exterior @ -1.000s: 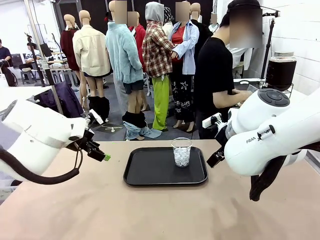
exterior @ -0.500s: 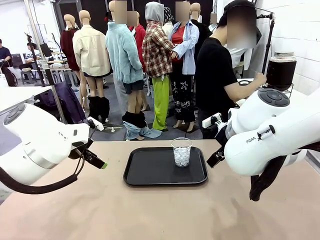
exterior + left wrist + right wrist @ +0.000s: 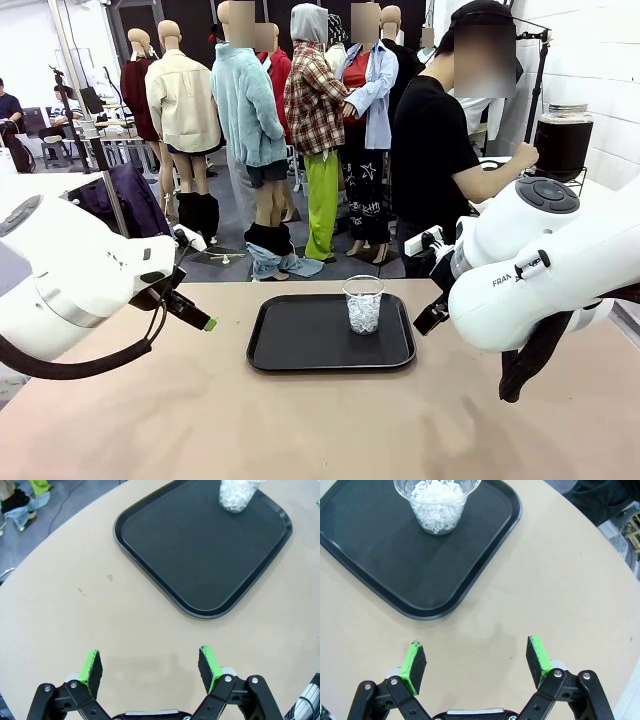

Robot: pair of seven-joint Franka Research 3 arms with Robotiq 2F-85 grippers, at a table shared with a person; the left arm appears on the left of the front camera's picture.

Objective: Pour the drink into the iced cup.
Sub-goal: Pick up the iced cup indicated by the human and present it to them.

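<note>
My left pincer (image 3: 150, 667) hung released over the bare table (image 3: 60, 610), pads wide apart and empty. The black tray (image 3: 200, 545) lay toward 1 o'clock from it, with the iced cup (image 3: 235, 495) standing on the tray's far part. My right pincer (image 3: 476, 667) gaped just as empty, the cup toward 11 o'clock. The drink (image 3: 560, 148), dark in its silver-lidded jar (image 3: 566, 118), stood beyond the table at 2 o'clock of the front view — a person's hand (image 3: 522, 157) just beside it

Right gripper (image 3: 476, 662) wide open over bare table (image 3: 560, 580), nothing in it. Iced cup (image 3: 438, 502) sits on the black tray (image 3: 385, 565), toward the corner nearest the table's edge.
</note>
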